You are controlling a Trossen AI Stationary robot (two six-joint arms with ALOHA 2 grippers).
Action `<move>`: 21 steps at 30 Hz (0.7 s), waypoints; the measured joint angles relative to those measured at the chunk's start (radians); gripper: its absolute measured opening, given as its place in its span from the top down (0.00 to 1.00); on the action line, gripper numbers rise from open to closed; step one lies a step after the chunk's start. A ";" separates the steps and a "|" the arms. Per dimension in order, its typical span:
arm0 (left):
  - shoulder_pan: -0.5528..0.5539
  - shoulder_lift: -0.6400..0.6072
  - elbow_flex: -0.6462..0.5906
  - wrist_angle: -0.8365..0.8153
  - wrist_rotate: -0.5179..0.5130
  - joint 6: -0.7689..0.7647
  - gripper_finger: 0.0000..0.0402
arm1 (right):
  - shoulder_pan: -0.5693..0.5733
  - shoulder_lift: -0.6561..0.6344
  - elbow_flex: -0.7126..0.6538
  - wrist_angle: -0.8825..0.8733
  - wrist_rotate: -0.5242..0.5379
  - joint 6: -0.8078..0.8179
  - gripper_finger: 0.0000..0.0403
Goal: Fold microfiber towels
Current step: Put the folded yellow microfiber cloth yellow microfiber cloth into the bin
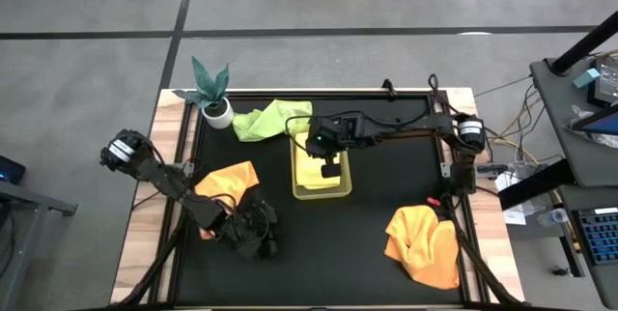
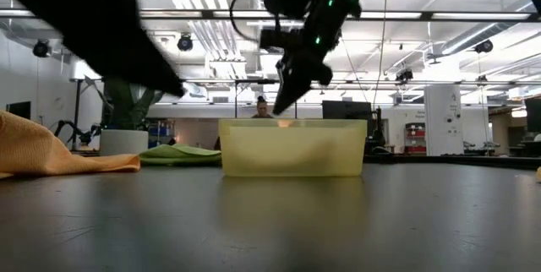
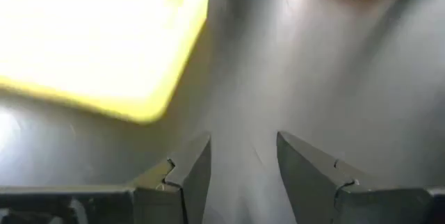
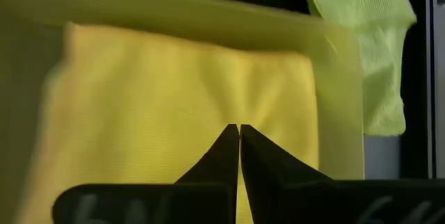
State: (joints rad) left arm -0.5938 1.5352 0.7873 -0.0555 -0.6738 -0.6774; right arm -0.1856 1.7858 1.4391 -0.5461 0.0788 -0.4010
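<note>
A pale yellow towel (image 4: 174, 106) lies flat in the yellow-green tray (image 1: 301, 191) at the table's middle. My right gripper (image 4: 238, 132) is shut and hovers just above this towel; in the low view it (image 2: 281, 101) is above the tray's rim (image 2: 293, 122). My left gripper (image 3: 243, 140) is open and empty over the black mat, near the front left (image 1: 259, 237), beside an orange towel (image 1: 228, 180) that lies crumpled on the mat. A light green towel (image 1: 272, 119) lies crumpled behind the tray. A second orange towel (image 1: 423, 243) lies bunched at the front right.
A small plant in a white pot (image 1: 215, 108) stands at the far left corner of the mat. The mat has a raised dark frame (image 1: 454, 171) around it, with cables along the far and right sides. Bare mat (image 1: 338, 253) lies between the two orange towels.
</note>
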 joint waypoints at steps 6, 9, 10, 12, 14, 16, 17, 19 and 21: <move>0.157 -0.076 0.018 0.000 0.039 0.267 0.69 | -0.087 0.049 -0.010 0.002 0.001 -0.057 0.98; 0.264 -0.117 0.018 0.006 0.118 0.393 0.75 | -0.118 0.062 -0.027 -0.005 0.000 -0.069 0.98; 0.301 -0.126 0.017 0.005 0.144 0.424 0.77 | -0.123 0.062 -0.035 -0.008 0.000 -0.072 0.98; 0.379 -0.132 0.016 0.006 0.189 0.481 0.82 | -0.131 0.062 -0.046 -0.023 0.001 -0.082 0.98; 0.457 -0.132 0.015 0.014 0.241 0.538 0.87 | -0.133 0.060 -0.049 -0.054 0.004 -0.081 0.98; 0.535 -0.119 0.014 0.053 0.312 0.586 0.92 | -0.133 0.053 -0.050 -0.069 0.023 -0.071 0.98; 0.573 -0.110 0.015 0.074 0.349 0.605 0.94 | -0.132 0.045 -0.050 -0.072 0.036 -0.071 0.98; 0.642 -0.090 0.014 0.095 0.402 0.622 0.98 | -0.122 0.027 -0.048 -0.072 0.063 -0.072 0.98; 0.699 -0.064 0.023 0.119 0.430 0.636 0.99 | -0.117 0.007 -0.045 -0.063 0.049 -0.064 0.98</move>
State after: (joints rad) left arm 0.1048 1.4707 0.8102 0.0631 -0.2443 -0.0410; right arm -0.3028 1.7925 1.3941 -0.6088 0.1282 -0.4646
